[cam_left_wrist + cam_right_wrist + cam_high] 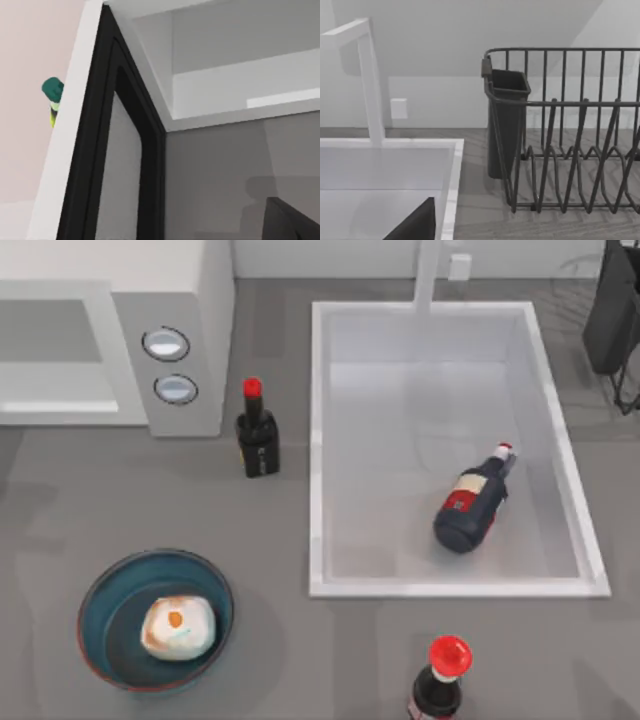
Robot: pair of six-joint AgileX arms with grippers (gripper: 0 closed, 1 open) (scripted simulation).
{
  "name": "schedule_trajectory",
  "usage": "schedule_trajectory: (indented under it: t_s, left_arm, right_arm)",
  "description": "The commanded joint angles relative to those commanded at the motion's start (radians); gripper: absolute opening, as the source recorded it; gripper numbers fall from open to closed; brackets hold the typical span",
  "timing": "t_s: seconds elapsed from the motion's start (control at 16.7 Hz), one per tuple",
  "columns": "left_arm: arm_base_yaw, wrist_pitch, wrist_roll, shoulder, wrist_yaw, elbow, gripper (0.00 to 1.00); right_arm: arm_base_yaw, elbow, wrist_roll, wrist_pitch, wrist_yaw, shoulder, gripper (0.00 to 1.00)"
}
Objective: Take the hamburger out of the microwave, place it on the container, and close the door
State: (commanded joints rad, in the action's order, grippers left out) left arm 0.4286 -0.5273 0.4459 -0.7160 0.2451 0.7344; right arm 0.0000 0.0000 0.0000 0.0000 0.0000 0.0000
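Top view: the microwave (175, 340) stands at the far left with its 2 knobs; the hamburger (177, 627) lies in the container (100, 615) at front left, no fingers near it. Whether either gripper's fingers are open or closed cannot be told.

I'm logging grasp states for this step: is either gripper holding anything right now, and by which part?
It cannot be told: only one fingertip of each gripper is visible. The hamburger lies free in the container, so it is not held.
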Motion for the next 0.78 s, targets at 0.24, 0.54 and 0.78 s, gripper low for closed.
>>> schedule_trajectory:
  t_s: [0.24,0.54,0.78]
  left_arm:
    - [0.247,-0.103,0.193,-0.427,0.168,0.270,0.00]
    - [0.499,-0.198,0.387,-0.856,0.341,0.537,0.00]
    - [0.609,-0.235,0.470,-1.027,0.418,0.650,0.00]
  right_arm:
    - [0.000,0.000,0.000,0.000,0.000,0.000,1.00]
    - [0.000,0.000,0.000,0.000,0.000,0.000,1.00]
    - [0.000,0.000,0.000,0.000,0.000,0.000,1.00]
